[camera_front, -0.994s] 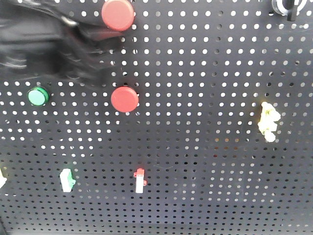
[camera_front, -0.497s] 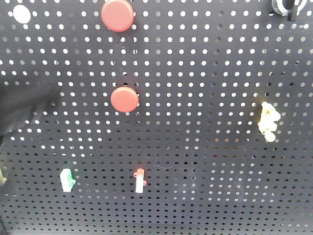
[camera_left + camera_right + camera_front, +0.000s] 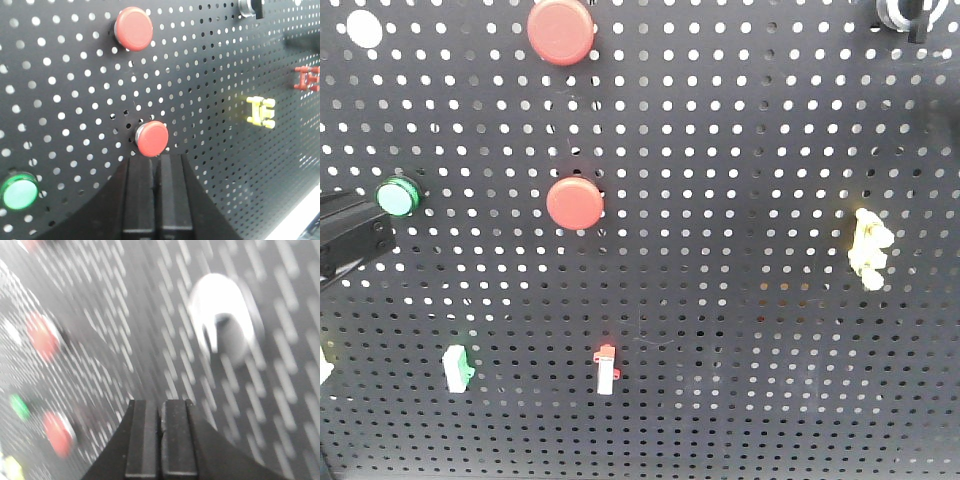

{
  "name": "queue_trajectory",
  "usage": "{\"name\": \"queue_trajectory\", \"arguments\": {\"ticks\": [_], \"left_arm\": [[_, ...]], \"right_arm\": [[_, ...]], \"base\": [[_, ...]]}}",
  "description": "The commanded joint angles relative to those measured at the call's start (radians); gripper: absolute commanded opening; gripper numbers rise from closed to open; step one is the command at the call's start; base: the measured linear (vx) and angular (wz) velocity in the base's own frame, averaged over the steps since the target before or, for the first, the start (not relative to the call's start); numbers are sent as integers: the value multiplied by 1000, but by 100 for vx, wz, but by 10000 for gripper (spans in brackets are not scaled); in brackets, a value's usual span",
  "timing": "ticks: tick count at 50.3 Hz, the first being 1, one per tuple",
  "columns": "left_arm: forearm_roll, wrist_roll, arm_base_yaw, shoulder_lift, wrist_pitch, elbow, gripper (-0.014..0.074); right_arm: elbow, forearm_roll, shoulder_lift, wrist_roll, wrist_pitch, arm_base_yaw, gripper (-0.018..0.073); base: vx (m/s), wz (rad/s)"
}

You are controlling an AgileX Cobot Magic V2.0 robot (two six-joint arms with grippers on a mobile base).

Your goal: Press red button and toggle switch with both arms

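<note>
Two red buttons sit on the black pegboard (image 3: 740, 150), an upper one (image 3: 560, 30) and a lower one (image 3: 574, 203). Small toggle switches stand lower down, one red (image 3: 606, 368) and one green (image 3: 457, 367). A black part of my left arm (image 3: 345, 235) enters at the left edge, beside the green button (image 3: 397, 196). In the left wrist view my left gripper (image 3: 157, 159) is shut and empty, its tips just under the lower red button (image 3: 152, 138). The right wrist view is motion-blurred. There my right gripper (image 3: 161, 402) is shut and empty, below a silver knob (image 3: 222, 320).
A yellow switch (image 3: 869, 248) is mounted at the right of the board. A silver knob (image 3: 905, 12) sits in the top right corner and a white button (image 3: 363, 28) in the top left. The left wrist view also shows a red switch (image 3: 307, 78) at far right.
The blurred black arm was at the upper left, dropped over the green button, and now sits lower at the left edge. The green button shows again.
</note>
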Motion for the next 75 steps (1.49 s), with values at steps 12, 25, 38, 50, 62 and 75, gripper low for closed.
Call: {"name": "queue_trajectory", "arguments": {"ticks": [12, 25, 38, 50, 62, 75], "left_arm": [[-15, -17, -3, -7, -89, -25, 1], [-15, -28, -3, -7, -107, -25, 1], [-15, -33, -3, -7, -83, -25, 1], [-14, -33, -3, -7, -83, -25, 1], [-14, -33, -3, -7, -79, -25, 1], [-14, -33, -3, -7, -68, -25, 1]], "right_arm": [[-121, 62, 78, 52, 12, 14, -3], [-121, 50, 97, 13, -134, 148, -3], [-121, 24, 93, 9, -214, 148, -3], [-121, -17, 93, 13, -290, 148, -3], [-121, -111, 87, 13, -374, 148, -3], [-120, -210, 33, 14, -420, 148, -3]], "base": [[0, 0], [0, 0], [0, 0], [0, 0], [0, 0], [0, 0]]}}
